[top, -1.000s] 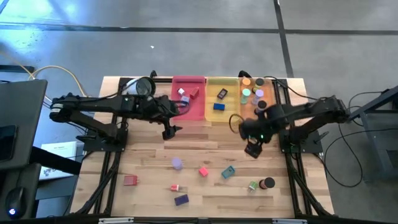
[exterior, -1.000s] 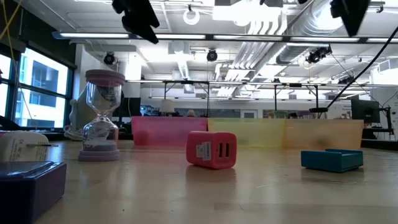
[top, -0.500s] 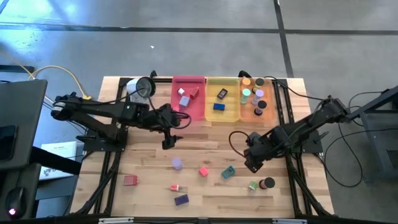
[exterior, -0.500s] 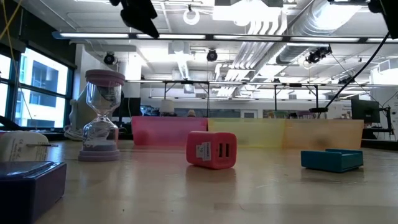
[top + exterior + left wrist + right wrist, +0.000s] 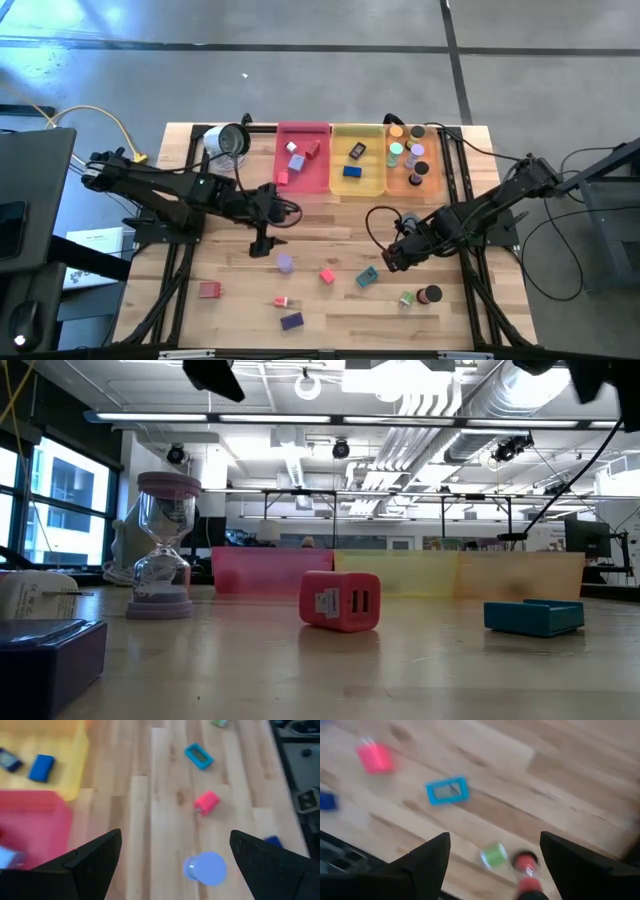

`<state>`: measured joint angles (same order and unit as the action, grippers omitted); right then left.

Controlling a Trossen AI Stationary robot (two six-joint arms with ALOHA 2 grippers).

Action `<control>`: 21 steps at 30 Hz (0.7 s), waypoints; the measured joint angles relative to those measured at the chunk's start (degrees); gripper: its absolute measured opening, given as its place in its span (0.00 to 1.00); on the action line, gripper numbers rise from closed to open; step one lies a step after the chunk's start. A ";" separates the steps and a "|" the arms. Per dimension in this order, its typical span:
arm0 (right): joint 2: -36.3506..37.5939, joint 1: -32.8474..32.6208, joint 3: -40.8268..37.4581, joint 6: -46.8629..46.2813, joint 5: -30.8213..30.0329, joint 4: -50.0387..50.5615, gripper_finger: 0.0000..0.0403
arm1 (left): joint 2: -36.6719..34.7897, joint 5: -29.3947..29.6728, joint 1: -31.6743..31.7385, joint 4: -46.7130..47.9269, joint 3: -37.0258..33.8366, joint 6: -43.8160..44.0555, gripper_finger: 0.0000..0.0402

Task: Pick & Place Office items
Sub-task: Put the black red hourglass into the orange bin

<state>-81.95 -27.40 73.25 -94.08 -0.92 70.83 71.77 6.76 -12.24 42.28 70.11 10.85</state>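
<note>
Several office items lie loose on the table's near half: a lavender cylinder (image 5: 285, 263), a pink block (image 5: 327, 275), a teal block (image 5: 367, 278), a green piece (image 5: 406, 298), a black-and-red disc (image 5: 430, 295), a red block (image 5: 208, 290) and a purple block (image 5: 291, 321). Others sit in the trays. My left gripper (image 5: 262, 240) hangs open just far-left of the lavender cylinder (image 5: 205, 868). My right gripper (image 5: 393, 258) hangs open just right of the teal block (image 5: 447, 790), with the green piece (image 5: 494, 855) ahead of it.
Three trays stand side by side at the far edge: pink (image 5: 320, 180), yellow (image 5: 372, 185), orange (image 5: 432, 185). The lavender cylinder is an hourglass (image 5: 228, 140) and shows standing in the low view (image 5: 165, 545). Bare wood lies between the trays and the loose pieces.
My left gripper has moved from the pink tray's near edge toward the near edge, and is still moving, now near the lavender cylinder. My right gripper has moved from in front of the orange tray toward the near edge and left, toward the teal block. No item has moved.
</note>
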 joint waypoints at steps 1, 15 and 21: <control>0.00 0.00 0.00 -0.49 -1.70 -1.03 0.74 | 0.00 -0.52 -0.51 0.11 0.00 0.03 0.90; 0.00 2.30 0.01 -0.68 0.49 -5.34 0.74 | 0.00 -1.26 -6.06 6.97 0.00 0.11 0.90; 0.00 4.02 0.02 -6.72 8.29 -3.12 0.74 | 0.00 -1.20 -8.66 7.64 0.00 0.11 0.90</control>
<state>-81.95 -23.38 73.28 -100.80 7.37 67.71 71.77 5.56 -20.90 49.92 70.11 10.96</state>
